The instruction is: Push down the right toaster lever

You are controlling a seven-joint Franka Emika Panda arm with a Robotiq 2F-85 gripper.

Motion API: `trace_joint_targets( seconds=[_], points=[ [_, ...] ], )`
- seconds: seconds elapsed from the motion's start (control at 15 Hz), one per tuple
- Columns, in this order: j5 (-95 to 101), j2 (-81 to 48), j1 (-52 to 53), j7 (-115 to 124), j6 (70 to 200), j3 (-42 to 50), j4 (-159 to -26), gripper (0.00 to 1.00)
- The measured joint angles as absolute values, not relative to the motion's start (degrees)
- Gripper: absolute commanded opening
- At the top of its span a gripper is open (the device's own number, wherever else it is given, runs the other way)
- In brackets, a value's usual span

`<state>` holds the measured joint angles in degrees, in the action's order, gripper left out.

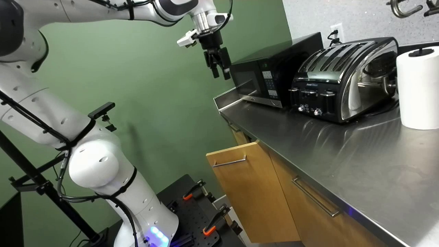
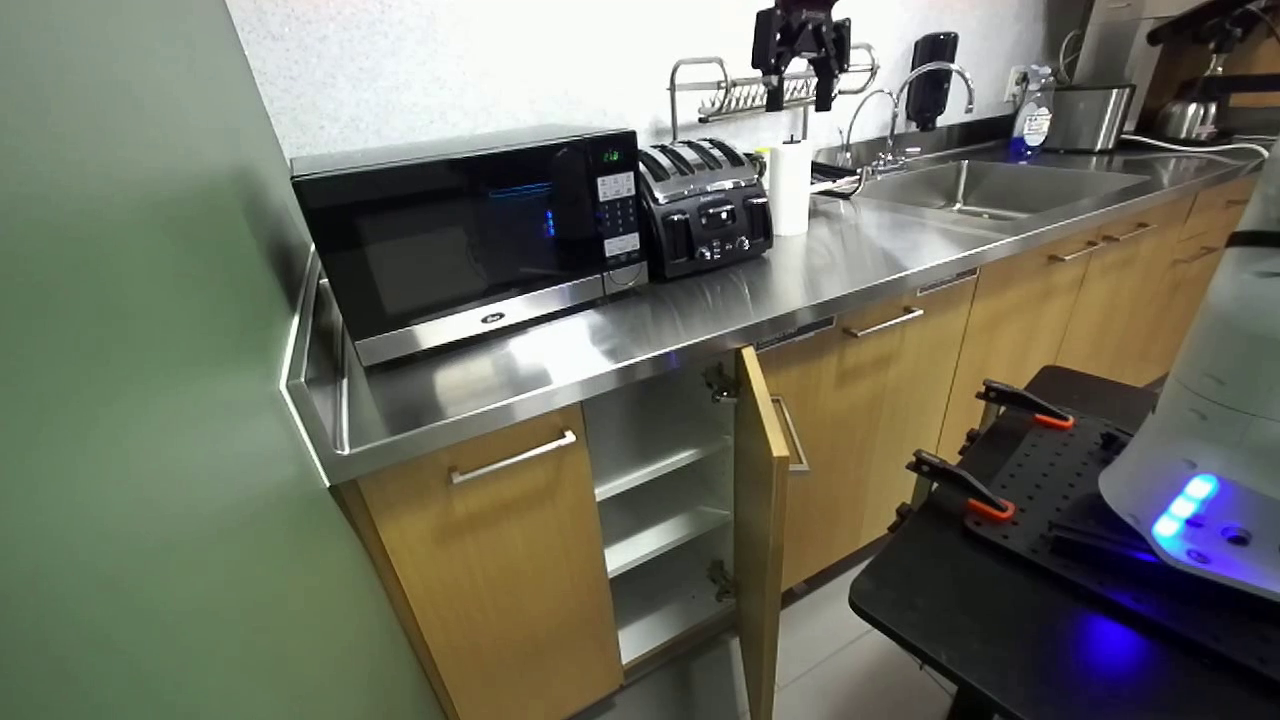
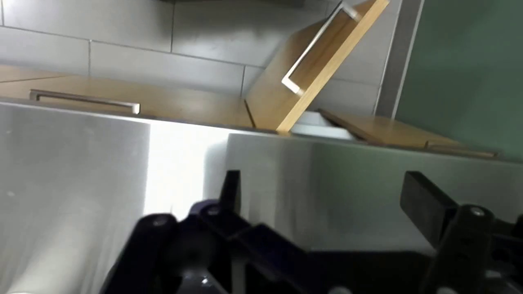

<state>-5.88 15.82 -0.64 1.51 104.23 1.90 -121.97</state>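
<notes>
The toaster (image 1: 343,80) is chrome with a black front (image 1: 312,99); the microwave (image 2: 470,240) is black above a silver strip (image 2: 525,307). The end effector (image 2: 799,100) is black, the arm (image 1: 94,161) white with blue lights (image 1: 159,236). The surface (image 1: 380,161) is silver-grey, cupboards (image 1: 255,197) honey-brown, wall (image 1: 154,113) green, roll (image 1: 419,90) white, backsplash (image 1: 367,24) white flecked with grey, floor tiles (image 3: 204,41) grey with dark seams.

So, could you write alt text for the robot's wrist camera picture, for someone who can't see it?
A black robot gripper, open and empty, hangs over a shiny steel counter. Beyond the counter's edge, a wooden cabinet door stands open above gray floor tiles, with a green wall at right.
</notes>
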Motion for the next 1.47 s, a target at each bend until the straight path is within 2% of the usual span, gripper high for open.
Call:
trace_joint_targets(
  seconds=[0.4, 1.07, 1.47],
  points=[
    [5.1, 12.2, -6.7, 2.5, 118.3, 5.4, -121.8, 1.0],
    [6.3, 9.0, -7.7, 2.7, 121.2, 6.0, -120.2, 1.0],
    [5.1, 0.2, -7.8, -0.7, 127.3, 7.7, -115.7, 1.0]
  ],
)
